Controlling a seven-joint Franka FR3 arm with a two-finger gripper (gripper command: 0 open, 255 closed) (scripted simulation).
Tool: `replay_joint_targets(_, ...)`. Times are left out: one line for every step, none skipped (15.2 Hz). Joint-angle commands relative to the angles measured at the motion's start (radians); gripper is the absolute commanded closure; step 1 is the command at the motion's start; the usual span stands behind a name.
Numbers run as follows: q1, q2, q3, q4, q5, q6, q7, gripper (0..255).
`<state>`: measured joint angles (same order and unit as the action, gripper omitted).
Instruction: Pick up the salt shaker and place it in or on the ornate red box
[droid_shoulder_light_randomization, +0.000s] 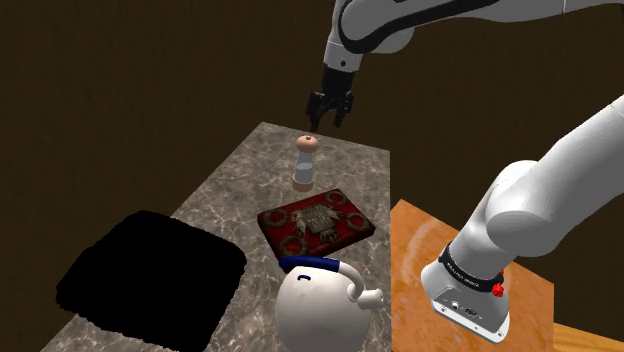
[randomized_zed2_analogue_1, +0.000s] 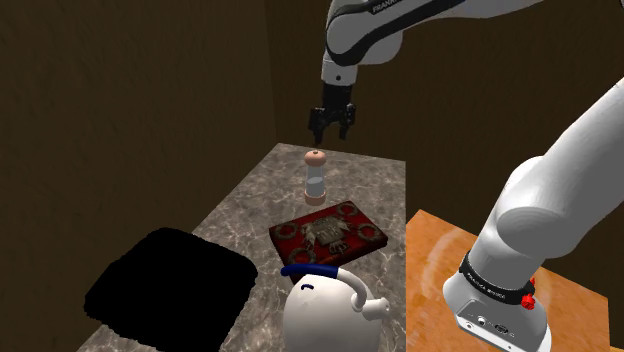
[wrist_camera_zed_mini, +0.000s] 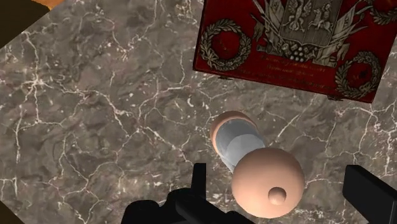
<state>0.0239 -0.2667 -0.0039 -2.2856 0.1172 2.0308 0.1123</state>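
Marble-patterned, the surface (droid_shoulder_light_randomization: 225, 185) carries the salt shaker (droid_shoulder_light_randomization: 305, 160) upright just beyond the red box (droid_shoulder_light_randomization: 316, 222), your pincer (droid_shoulder_light_randomization: 328, 120) hovering above it without touching. The second exterior view agrees, so an off-centre descent could topple that tall shaker. In the wrist view your released fingers (wrist_camera_zed_mini: 372, 191) stand either side of its rounded cap (wrist_camera_zed_mini: 267, 181), which may slip.

Shoulder, second exterior views: both beside stand (droid_shoulder_light_randomization: 418, 250), looking down over same counter (droid_shoulder_light_randomization: 245, 172); wrist view close overhead.

Seen from the shoulder view, salt shaker (droid_shoulder_light_randomization: 305, 162), box (droid_shoulder_light_randomization: 316, 222) and kettle (droid_shoulder_light_randomization: 320, 300) line the desk (droid_shoulder_light_randomization: 240, 180), farthest to nearest.
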Motion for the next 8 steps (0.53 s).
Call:
replay_joint_targets(0.008,0.076,-0.006,0.033,0.038,0.037,-0.019,0)
replay_joint_targets(0.011,0.114,-0.009,0.052,0.058,0.052,-0.029,0)
replay_joint_targets(0.012,0.119,-0.007,0.043,0.059,0.066,-0.030,0)
replay_joint_targets(0.013,0.124,-0.006,0.035,0.061,0.079,-0.031,0)
replay_joint_targets(0.014,0.129,-0.005,0.027,0.063,0.093,-0.032,0)
replay_joint_targets(0.015,0.135,-0.004,0.019,0.064,0.107,-0.033,0)
replay_joint_targets(0.016,0.141,-0.003,0.012,0.066,0.120,-0.034,0)
replay_joint_targets(0.017,0.147,-0.002,0.005,0.068,0.134,-0.035,0)
